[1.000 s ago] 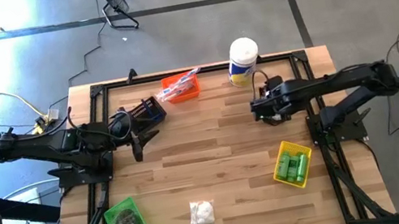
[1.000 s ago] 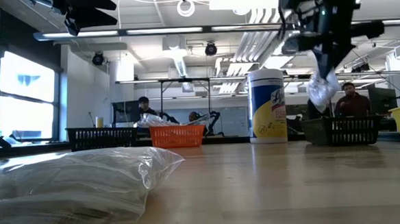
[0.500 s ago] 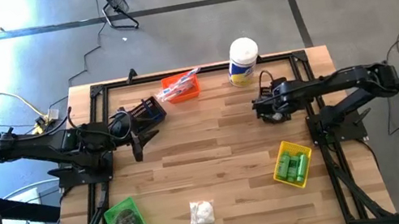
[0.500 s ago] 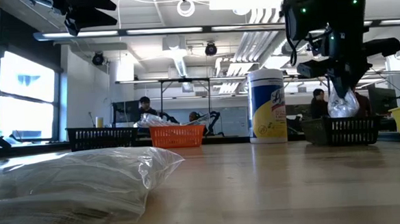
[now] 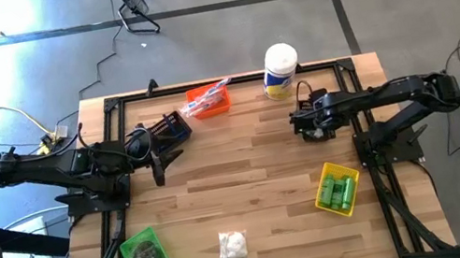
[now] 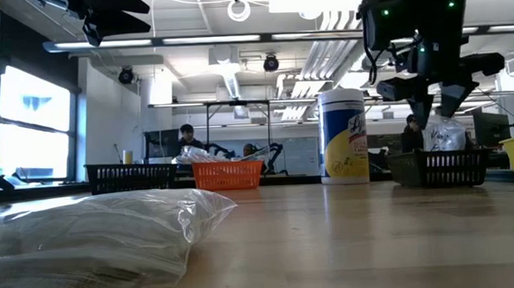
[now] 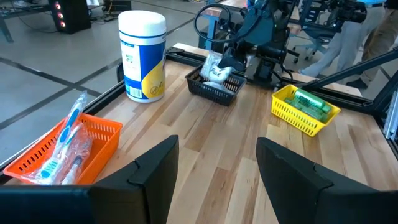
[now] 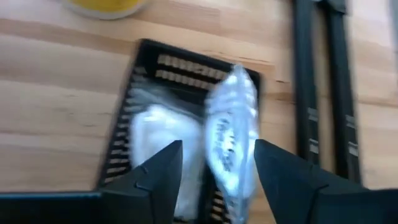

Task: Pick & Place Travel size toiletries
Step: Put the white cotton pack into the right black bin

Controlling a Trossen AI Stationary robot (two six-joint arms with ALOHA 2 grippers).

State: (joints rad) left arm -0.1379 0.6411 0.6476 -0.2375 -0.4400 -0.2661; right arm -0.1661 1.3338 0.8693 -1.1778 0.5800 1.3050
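Two dark jointed arms, black cables, green lights

White canister [image 5: 280, 70] at table [image 5: 247, 173] far edge, near orange bin [image 5: 208, 101]

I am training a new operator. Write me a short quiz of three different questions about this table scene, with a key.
1. True or false: the right gripper is open above the black mesh basket.
2. Which small bin holds the bright green mini bottles? A orange, B yellow, C green
3. Name the item lying loose on the wooden table, in no bin.

Key: 1 true; 2 B; 3 the clear bag of white puffs.
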